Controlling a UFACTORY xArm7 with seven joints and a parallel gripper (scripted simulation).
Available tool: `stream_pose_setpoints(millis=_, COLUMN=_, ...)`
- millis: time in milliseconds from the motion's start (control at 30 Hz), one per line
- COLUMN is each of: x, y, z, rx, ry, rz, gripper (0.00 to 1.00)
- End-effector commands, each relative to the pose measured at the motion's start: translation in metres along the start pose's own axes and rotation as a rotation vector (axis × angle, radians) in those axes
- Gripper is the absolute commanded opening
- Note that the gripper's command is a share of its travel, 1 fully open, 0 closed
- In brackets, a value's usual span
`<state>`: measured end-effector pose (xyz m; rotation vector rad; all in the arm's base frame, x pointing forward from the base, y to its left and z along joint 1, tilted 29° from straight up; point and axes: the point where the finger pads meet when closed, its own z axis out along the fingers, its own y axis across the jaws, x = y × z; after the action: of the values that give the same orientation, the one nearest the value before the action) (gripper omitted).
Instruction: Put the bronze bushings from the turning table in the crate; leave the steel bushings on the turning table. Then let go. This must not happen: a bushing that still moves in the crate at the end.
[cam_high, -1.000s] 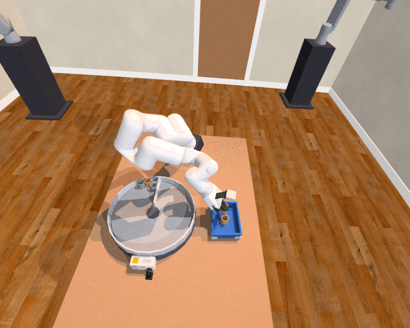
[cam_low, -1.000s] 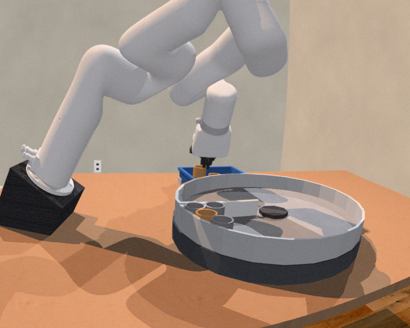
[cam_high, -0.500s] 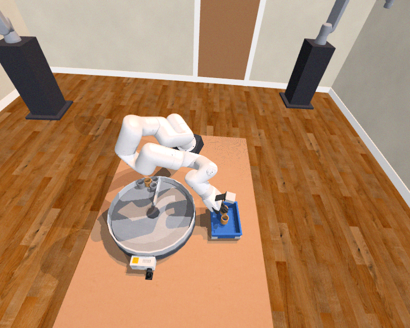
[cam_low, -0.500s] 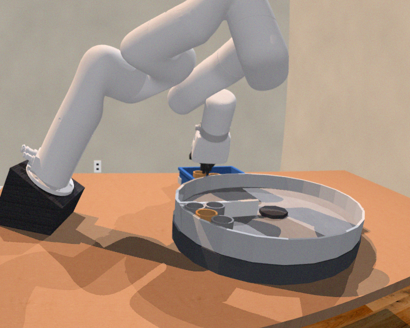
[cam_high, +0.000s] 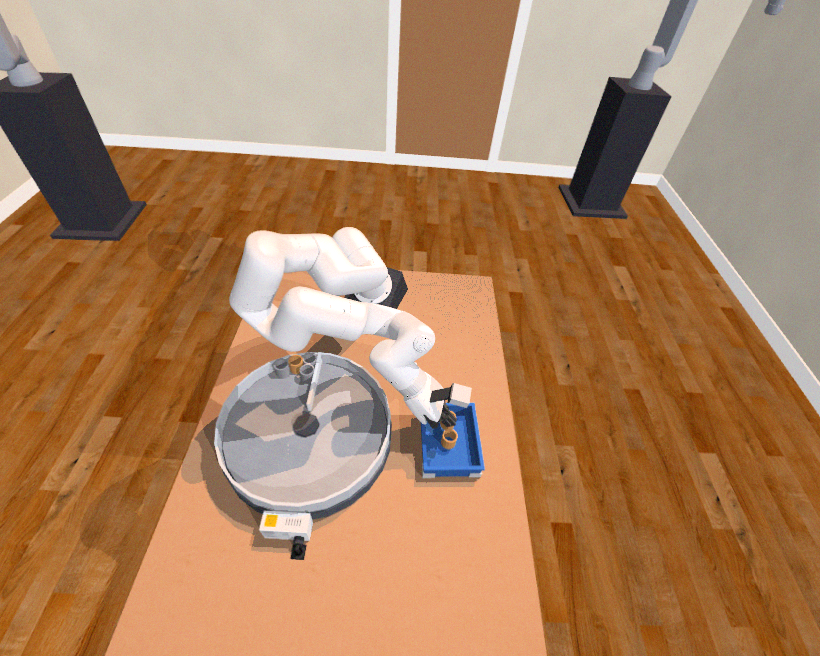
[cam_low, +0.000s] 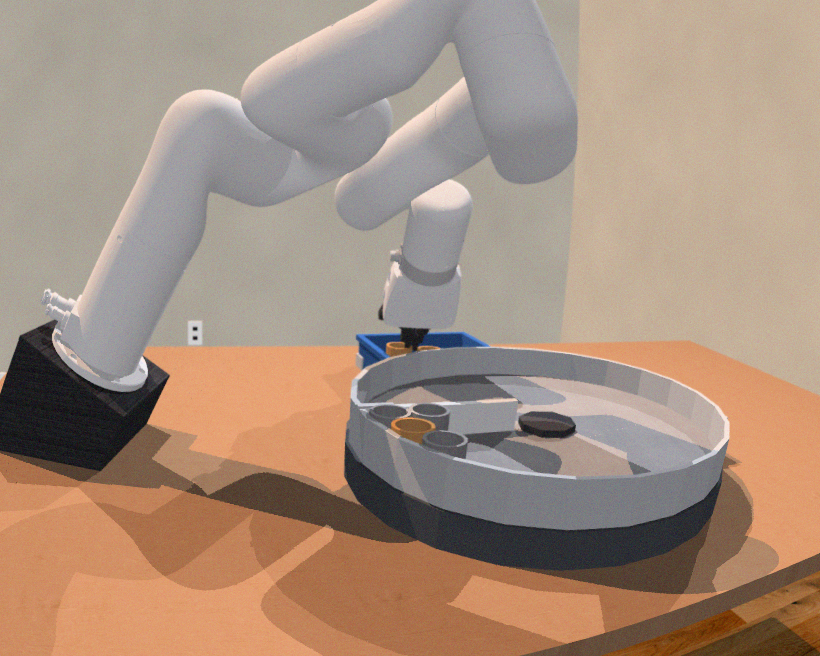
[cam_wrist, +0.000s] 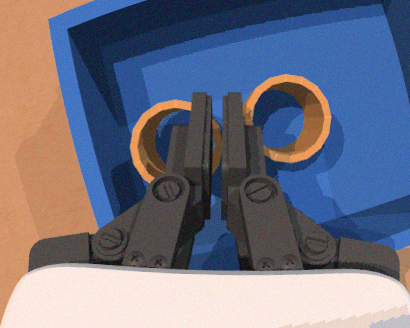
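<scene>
My gripper (cam_high: 447, 418) (cam_low: 413, 347) (cam_wrist: 217, 120) is shut on the wall of a bronze bushing (cam_low: 396, 349) (cam_wrist: 136, 145), low inside the blue crate (cam_high: 466, 454) (cam_low: 369, 349) (cam_wrist: 360, 55). The arm mostly hides this bushing in the top view; whether it touches the crate floor I cannot tell. A second bronze bushing (cam_high: 448, 443) (cam_wrist: 317, 120) stands in the crate close beside the right finger. On the turning table (cam_high: 341, 471) (cam_low: 560, 502), another bronze bushing (cam_high: 295, 365) (cam_low: 413, 429) stands among three steel bushings (cam_high: 281, 370) (cam_low: 445, 441) near the rim.
A radial divider (cam_high: 313, 386) (cam_low: 482, 417) stands beside the bushings on the turning table, and a dark hub (cam_high: 305, 424) (cam_low: 546, 424) is at its middle. The raised rim faces the crate. A white box (cam_high: 285, 525) with a black knob is at the turning table's near edge.
</scene>
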<state>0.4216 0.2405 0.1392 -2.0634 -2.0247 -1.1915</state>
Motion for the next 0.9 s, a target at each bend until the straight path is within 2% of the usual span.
stream_pose_setpoints(millis=0, x=0.0014, y=0.0003, z=-0.0003, rx=-0.001, ry=0.002, rz=-0.002, gripper=0.00)
stream_pose_setpoints(millis=867, x=-0.0022, y=0.0003, z=0.0040, rx=-0.001, ry=0.002, rz=-0.002, gripper=0.00)
